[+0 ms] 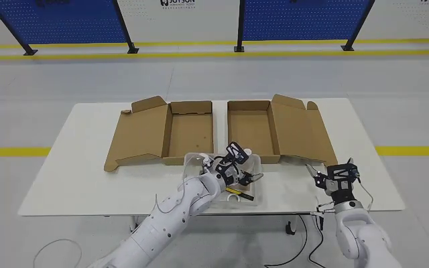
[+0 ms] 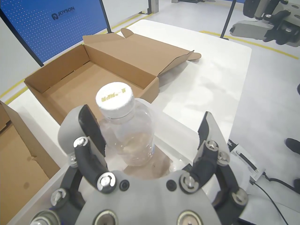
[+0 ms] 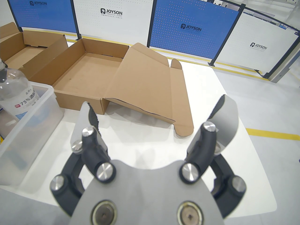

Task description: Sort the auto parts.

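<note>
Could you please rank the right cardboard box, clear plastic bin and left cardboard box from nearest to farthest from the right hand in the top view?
1. Right cardboard box, its open lid beside the right hand.
2. Clear plastic bin, mid-table at the front edge.
3. Left cardboard box, beyond the bin.

Blue pegboard panels (image 1: 64, 20), yellow-lined grey floor (image 1: 201, 74)

White table (image 1: 74, 174): two cardboard boxes (image 1: 191, 134) (image 1: 251, 130), plastic bin (image 3: 35, 122)
</note>
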Robot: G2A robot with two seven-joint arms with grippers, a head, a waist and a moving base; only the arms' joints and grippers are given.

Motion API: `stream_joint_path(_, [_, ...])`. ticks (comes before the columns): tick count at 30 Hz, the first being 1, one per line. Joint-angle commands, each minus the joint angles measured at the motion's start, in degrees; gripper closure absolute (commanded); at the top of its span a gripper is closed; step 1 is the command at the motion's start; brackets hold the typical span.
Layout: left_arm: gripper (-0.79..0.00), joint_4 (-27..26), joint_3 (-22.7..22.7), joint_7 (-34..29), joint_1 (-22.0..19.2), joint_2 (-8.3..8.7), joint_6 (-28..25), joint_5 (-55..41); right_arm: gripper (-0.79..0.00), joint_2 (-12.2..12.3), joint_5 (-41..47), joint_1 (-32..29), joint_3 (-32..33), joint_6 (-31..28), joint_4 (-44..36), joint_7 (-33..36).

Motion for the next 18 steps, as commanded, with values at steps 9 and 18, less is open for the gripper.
stream_joint_path(9, [-0.785,2.3,0.0,0.3,-0.3,-0.73,0.3,0.5,-0.785,0.0,0.0,0.0,0.0,0.0,0.0,0.0])
stream_joint_path(18, [-0.785,4.6,0.1,0.5,-0.7,-1.41,1.1,1.6,-0.785,0.0,0.0,0.0,0.0,0.0,0.0,0.0])
